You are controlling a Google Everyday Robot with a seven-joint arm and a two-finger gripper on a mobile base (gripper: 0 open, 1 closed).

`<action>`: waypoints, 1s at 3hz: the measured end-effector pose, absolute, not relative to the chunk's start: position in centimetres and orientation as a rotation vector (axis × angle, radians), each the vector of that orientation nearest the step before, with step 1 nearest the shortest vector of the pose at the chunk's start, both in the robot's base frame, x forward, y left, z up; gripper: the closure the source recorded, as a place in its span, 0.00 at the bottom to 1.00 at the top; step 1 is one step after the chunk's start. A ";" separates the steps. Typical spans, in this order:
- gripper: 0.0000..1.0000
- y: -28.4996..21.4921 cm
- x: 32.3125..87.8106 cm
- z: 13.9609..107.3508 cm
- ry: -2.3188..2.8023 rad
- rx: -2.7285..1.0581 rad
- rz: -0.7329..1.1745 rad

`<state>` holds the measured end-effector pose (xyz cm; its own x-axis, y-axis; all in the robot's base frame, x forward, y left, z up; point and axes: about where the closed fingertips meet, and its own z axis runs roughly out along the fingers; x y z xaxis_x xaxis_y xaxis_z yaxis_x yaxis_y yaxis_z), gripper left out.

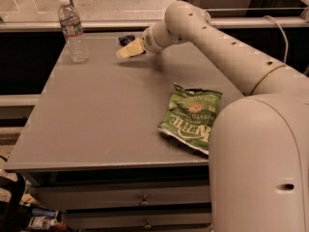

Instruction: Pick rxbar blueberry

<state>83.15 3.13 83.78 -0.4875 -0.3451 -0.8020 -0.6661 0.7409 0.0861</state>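
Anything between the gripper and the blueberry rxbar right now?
Nothing visible. The gripper hangs right next to the rxbar blueberry at the table's far edge. The water bottle stands off to one side near the far corner, and the chip bag lies well nearer the camera; neither is in the gap.

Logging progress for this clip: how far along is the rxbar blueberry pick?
Done: the approach; the end effector sits near the far edge of the table, just in front of the rxbar blueberry. In hand: lining up on the bar, which appears to lie on the table. Left: grasp and lift. The chip bag and water bottle are well apart from it.
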 end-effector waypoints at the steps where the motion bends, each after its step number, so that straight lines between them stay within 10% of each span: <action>1: 0.00 3.0 83.7 82.7 2.134 -0.738 0.470; 3: 0.00 3.1 84.0 82.4 2.138 -0.732 0.457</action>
